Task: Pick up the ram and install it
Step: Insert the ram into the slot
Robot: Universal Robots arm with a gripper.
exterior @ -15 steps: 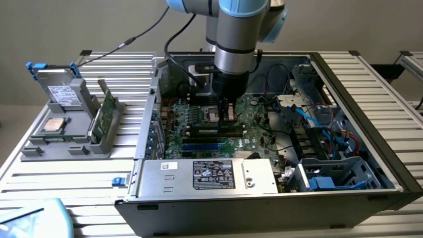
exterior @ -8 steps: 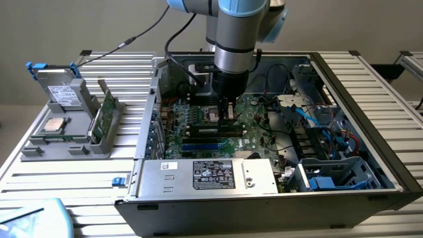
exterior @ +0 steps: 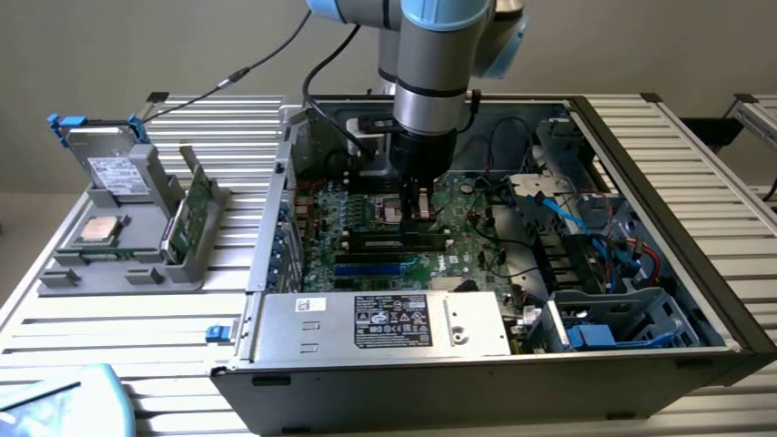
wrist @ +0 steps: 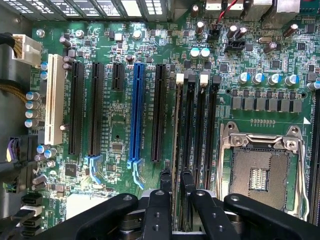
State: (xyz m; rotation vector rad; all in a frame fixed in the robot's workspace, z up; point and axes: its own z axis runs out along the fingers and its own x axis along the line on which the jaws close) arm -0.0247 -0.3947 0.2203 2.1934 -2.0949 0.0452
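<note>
Gripper (wrist: 176,184) straddles the ram (wrist: 176,125), which stands on edge in 1 memory slot (wrist: 179,78) beside the CPU socket (wrist: 260,172), aligned lengthwise, apparently so any push goes straight down. It is not clamped yet.

Nothing but the DELL logo on the motherboard can be read for certain. The black label (exterior: 392,320) on the power supply (exterior: 479,330) and the label (exterior: 118,173) on the hard drive (exterior: 107,146) carry print too small to make out. So does the other white lettering on the motherboard (wrist: 120,125).
</note>
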